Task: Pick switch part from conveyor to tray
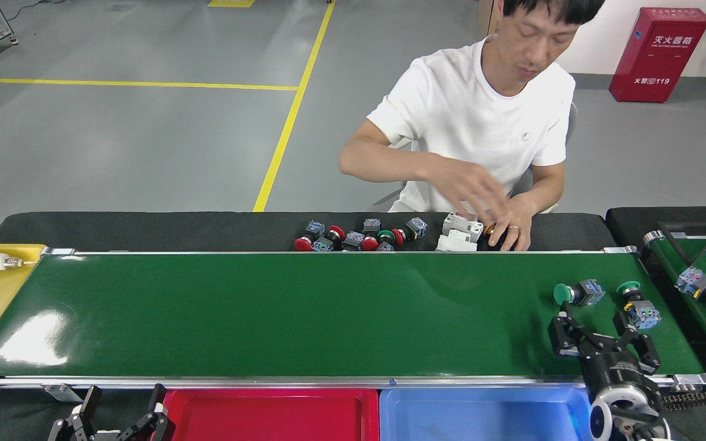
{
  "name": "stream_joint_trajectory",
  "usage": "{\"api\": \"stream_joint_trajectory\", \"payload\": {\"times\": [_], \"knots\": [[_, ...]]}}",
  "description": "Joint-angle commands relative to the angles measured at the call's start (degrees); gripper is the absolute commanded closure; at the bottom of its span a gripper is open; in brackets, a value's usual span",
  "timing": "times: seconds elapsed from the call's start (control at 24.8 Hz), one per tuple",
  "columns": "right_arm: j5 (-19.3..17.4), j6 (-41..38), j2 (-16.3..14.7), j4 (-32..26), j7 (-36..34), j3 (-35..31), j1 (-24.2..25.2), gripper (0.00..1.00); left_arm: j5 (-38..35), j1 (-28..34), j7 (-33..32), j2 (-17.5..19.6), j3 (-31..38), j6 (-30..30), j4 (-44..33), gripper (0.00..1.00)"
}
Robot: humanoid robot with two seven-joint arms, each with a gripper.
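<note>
While its fingers stand spread wide and hold nothing, the right gripper (603,331) hovers over the near right part of the conveyor (304,312), placed just short of two switch parts so that either could slip between its jaws. The nearer target seems to be the green-capped switch part (576,293), lying on its side just beyond the left finger; a second green-capped part (637,305) lies close by on the right, almost touching the right finger. Neither is gripped yet — the step in hand looks like the final approach. Below the belt's near rail sit the blue tray (482,416) and the red tray (267,416), both close at hand for the drop. At the lower left edge the left gripper (117,422) waits low beside the red tray, its fingers apart and empty. Beyond the far rail a person's hands (494,208) sort a cluster of spare switches (359,236) on the black table — well clear of the gripper's reach.
</note>
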Motion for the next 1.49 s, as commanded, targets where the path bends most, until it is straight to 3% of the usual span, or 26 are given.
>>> {"api": "stream_joint_trajectory", "payload": {"times": [0.0,0.28,0.93,1.01,1.09,1.17,1.33,1.45], "knots": [[0.0,1.2,0.1,0.7,-0.4,0.7,-1.8,0.04,0.2,-0.4,-0.1,-0.2,0.1,-0.1,-0.7,0.0],[0.0,1.2,0.9,6.1,-0.6,1.0,-5.8,0.04,0.5,-1.3,-4.6,-0.2,0.1,-0.3,-0.7,0.0],[0.0,1.2,4.4,19.3,-2.3,4.7,-15.1,0.03,0.5,-1.8,-4.5,0.5,0.0,-1.6,-0.7,0.0],[0.0,1.2,4.7,20.4,-2.7,5.6,-15.6,0.09,0.6,-1.8,-4.5,-0.2,0.0,-1.6,-0.7,0.0],[-0.6,0.5,4.5,20.6,-2.7,6.5,-16.1,0.3,0.6,-1.8,-4.5,-0.5,-0.1,-1.6,-0.7,0.0],[-0.7,0.4,4.5,20.6,-2.7,6.8,-16.1,0.41,0.6,-1.8,-4.5,-0.9,0.0,-1.6,-0.7,0.0],[-0.7,-0.7,4.5,19.8,-2.2,6.8,-16.1,0.45,0.5,-2.0,-4.4,-1.0,-0.1,-1.5,-0.7,0.0],[-0.7,-0.9,4.5,15.8,-1.7,6.9,-15.6,0.45,0.5,-2.1,-4.4,-1.0,-0.1,-1.5,-0.7,0.0]]}}
